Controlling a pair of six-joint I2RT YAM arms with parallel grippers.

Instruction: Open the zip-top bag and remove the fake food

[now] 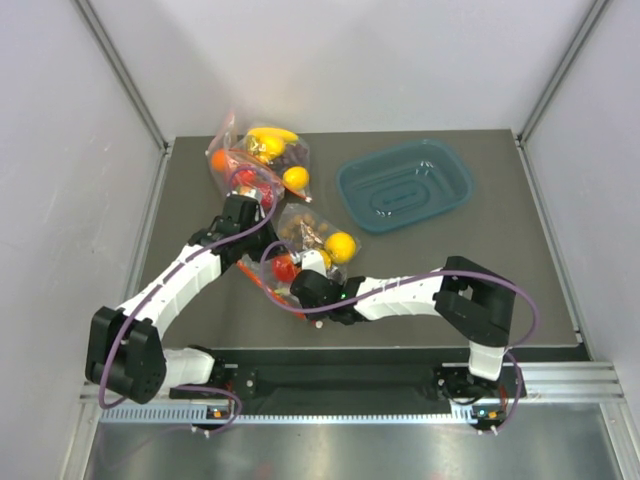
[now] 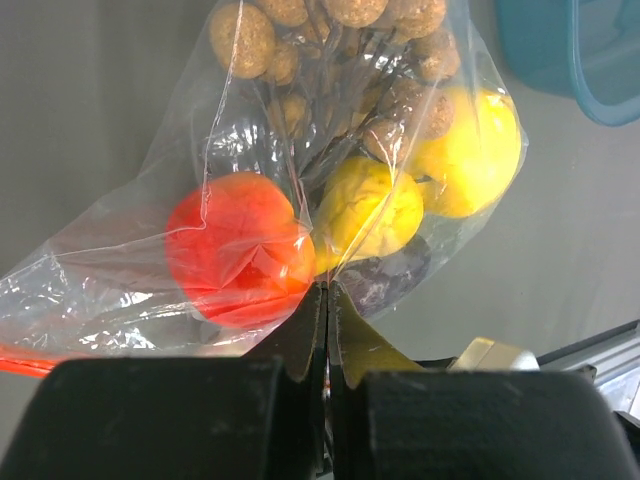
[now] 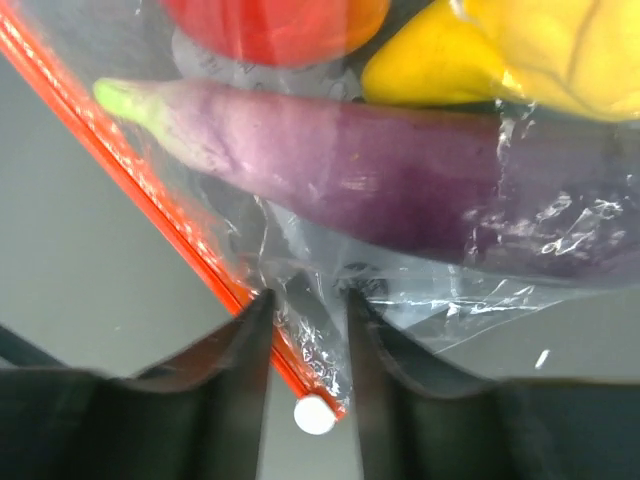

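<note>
At mid-table [image 1: 500, 230], top view: the zip-top bag [image 1: 312, 250] lies flat between the two arm tips; the fake food [image 1: 340, 246] is all inside it. A second bag [image 1: 255, 160] of fruit lies just behind, near the far edge; a teal tray [image 1: 343, 185] sits to the right, apart from both bags. This view does not resolve either set of jaws.

Left wrist view: the left gripper [image 2: 327, 295] has its jaws pressed together, a fold of the bag's clear plastic pinched at the tips; creases in the film run into that point. Seen through the film: red tomato [image 2: 235, 250] nearest, yellow pear [image 2: 365, 205] touching it, lemon [image 2: 470, 150] behind the pear, brown cluster [image 2: 330, 40] farthest. The tray's corner shows top right.

Right wrist view: the right gripper [image 3: 307, 300] has its jaws a little apart, straddling the bag's edge at one end of the red-orange zip strip [image 3: 150, 193]; crumpled film lies in the gap, not visibly squeezed. The strip runs diagonally from upper left down between the fingers; a small white round spot [image 3: 314, 414] sits at its lower end. Only here does most of the purple eggplant [image 3: 400, 190] show, green stem end toward the strip, lying under the tomato and pear; whether the strip is sealed cannot be told.
</note>
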